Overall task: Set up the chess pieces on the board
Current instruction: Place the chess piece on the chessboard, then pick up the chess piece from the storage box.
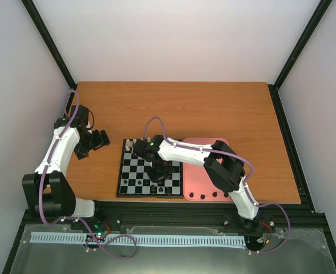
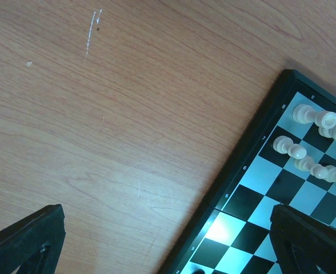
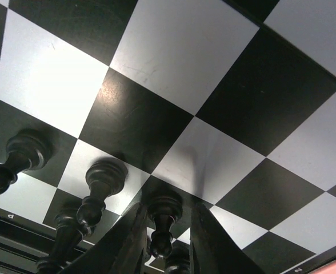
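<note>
The board [image 1: 135, 171] lies on the table's near middle; it also shows in the left wrist view [image 2: 259, 171] and fills the right wrist view [image 3: 185, 51]. My right gripper [image 1: 159, 171] hangs low over the board's near part. In its wrist view the gripper [image 3: 165, 242] straddles a standing black pawn [image 3: 165, 220], with a small gap at the right finger [image 3: 208, 240]. More black pieces [image 3: 102, 182] stand beside it near the rim. My left gripper [image 1: 99, 140] is open and empty left of the board, its fingers [image 2: 25, 240] wide apart.
Cream-white pieces [image 2: 311, 117] stand along the board's far rows [image 1: 135, 142]. A pink tray [image 1: 205, 165] lies right of the board, with a few black pieces [image 1: 205, 196] at its near edge. The right arm crosses above the tray.
</note>
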{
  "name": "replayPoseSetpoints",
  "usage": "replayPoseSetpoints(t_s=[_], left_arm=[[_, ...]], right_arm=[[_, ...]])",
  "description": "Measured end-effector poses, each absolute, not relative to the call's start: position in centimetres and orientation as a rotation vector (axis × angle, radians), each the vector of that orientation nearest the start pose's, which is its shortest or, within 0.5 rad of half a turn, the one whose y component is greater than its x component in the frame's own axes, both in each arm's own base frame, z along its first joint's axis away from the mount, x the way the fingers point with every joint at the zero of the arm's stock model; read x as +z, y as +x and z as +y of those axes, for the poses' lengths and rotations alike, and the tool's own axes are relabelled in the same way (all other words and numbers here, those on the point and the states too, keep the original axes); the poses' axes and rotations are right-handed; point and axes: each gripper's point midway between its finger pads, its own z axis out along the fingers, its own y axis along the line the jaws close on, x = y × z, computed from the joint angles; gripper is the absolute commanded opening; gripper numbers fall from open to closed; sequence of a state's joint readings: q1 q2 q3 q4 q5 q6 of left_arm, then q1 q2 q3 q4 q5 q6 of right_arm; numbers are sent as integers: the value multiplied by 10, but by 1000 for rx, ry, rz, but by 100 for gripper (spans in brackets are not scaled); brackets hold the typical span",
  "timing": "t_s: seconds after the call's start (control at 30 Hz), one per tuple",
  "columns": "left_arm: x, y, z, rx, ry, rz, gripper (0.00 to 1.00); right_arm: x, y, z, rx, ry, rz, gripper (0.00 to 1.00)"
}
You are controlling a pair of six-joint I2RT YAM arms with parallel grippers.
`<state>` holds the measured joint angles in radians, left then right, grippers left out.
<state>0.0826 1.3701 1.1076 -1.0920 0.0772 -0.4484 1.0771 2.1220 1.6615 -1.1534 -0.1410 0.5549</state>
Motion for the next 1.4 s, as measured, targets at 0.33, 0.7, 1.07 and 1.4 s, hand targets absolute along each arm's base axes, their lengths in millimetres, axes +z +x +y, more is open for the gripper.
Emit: replayPoseSetpoints(t_s=[0.33,0.7,1.07,1.4], left_arm=[[127,272,10,-165,-759,2838,100],[127,272,10,-165,-760,2838,100],[127,273,9,-173,-758,2838,100],[127,273,8,-179,-755,2840,100]], right_arm=[[51,174,358,72,-828,3122,33],[105,183,340,166,-724,3044,40],[94,200,161,-25,-28,3136,40],[50,133,102,-214,140,3279,40]])
